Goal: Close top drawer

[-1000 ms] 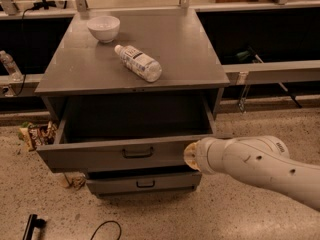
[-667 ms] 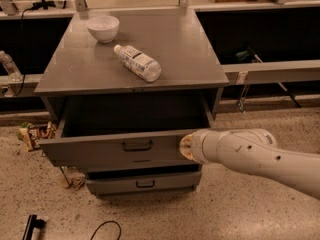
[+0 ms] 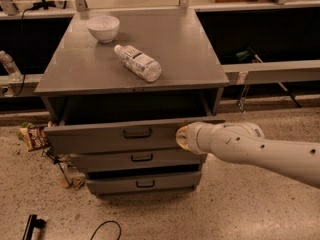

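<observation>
The top drawer (image 3: 100, 139) of the grey metal cabinet stands partly pulled out, its flat front panel facing me with a small dark loop handle (image 3: 137, 133) at its middle. The drawer's dark inside shows above the panel. My gripper (image 3: 182, 137) is at the end of the white arm (image 3: 250, 146), which comes in from the right. Its tip is pressed against the right part of the top drawer's front panel, to the right of the handle.
Below are the middle drawer (image 3: 141, 157) and bottom drawer (image 3: 145, 183). On the cabinet top (image 3: 190, 49) lie a white bowl (image 3: 103, 28) and a plastic bottle (image 3: 138, 62) on its side. Snack bags (image 3: 31, 135) and a cable (image 3: 105, 229) lie on the floor at the left.
The arm's tip has moved left and forward against the drawer front. The top drawer has slid partway back into the cabinet.
</observation>
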Controlling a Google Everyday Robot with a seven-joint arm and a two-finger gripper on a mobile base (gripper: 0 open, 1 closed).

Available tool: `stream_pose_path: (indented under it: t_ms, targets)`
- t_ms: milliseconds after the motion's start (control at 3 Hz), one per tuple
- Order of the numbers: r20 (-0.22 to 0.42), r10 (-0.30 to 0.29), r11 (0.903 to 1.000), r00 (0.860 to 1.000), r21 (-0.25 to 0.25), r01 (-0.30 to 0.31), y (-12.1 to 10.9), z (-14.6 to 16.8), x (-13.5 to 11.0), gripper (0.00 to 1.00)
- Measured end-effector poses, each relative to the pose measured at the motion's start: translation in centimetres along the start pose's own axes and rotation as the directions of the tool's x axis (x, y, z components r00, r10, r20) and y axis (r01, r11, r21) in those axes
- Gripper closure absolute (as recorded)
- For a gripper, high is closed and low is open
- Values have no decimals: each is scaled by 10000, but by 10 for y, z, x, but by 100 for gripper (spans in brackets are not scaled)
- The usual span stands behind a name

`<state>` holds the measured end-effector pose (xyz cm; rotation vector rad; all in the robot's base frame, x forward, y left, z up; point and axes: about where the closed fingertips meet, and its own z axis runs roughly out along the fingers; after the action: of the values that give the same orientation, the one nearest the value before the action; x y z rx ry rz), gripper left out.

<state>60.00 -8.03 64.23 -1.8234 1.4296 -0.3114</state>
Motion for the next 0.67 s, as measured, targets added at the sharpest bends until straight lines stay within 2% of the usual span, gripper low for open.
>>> stream_pose_path:
  t_ms: [667]
  targets:
    - [-446,-190,9939,9988,1073,237,-47,22,33,100]
